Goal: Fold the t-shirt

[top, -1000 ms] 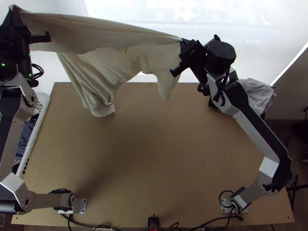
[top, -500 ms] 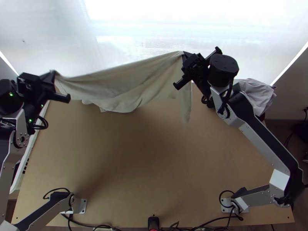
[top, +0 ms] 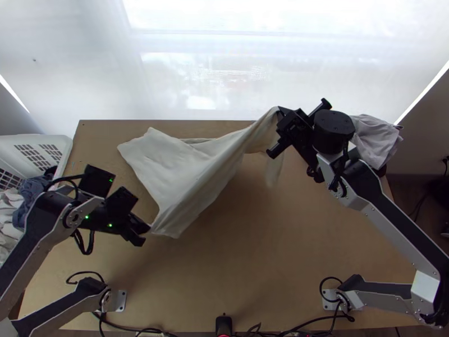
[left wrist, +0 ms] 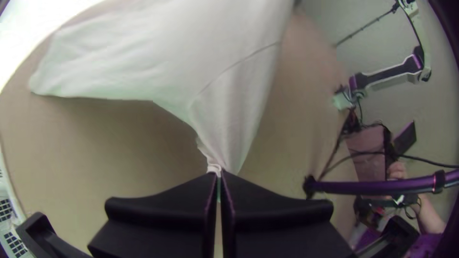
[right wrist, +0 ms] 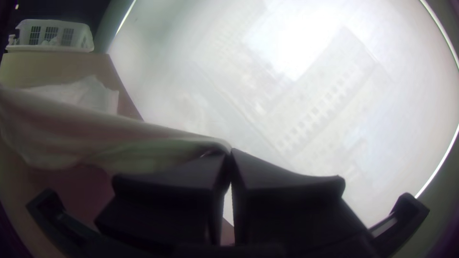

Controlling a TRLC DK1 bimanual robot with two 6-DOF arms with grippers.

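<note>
- White plastic basket (top: 67, 150) we see to the left of the left claw, with clothes inside it.
- The left claw (top: 148, 228) has its fingers pressed together, and they pinch one gathered end of the t-shirt (top: 188, 177).
- Between both claws we find this cream t-shirt, partly spread on the table (top: 264, 253) beyond the left claw, and rising toward the right claw (top: 279, 111).
- The right claw pinches another end, above the table; a narrow part hangs below this claw.
- To the right of the right claw we see a bunched grey cloth (top: 373, 139).
</note>
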